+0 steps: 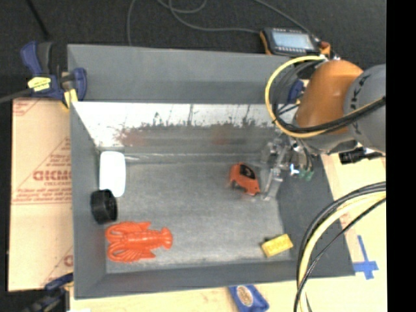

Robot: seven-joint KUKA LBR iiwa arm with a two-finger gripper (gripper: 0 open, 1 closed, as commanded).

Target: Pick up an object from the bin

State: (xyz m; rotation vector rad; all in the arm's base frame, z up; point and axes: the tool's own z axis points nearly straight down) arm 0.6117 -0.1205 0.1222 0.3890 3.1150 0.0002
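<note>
My gripper (272,182) hangs at the right side of the bin, its metal fingers pointing down and left. Just left of the fingertips lies a small orange and black tape measure (244,178) on the bin floor. The fingers stand beside it, close to its right edge, and nothing shows between them. A yellow block (277,245) lies near the front right corner, below the gripper.
A red toy lobster (137,240) lies at the front left. A black round cap (103,207) and a white oblong thing (112,171) sit by the left wall. The arm with its orange cover and cables hangs over the bin's right rim.
</note>
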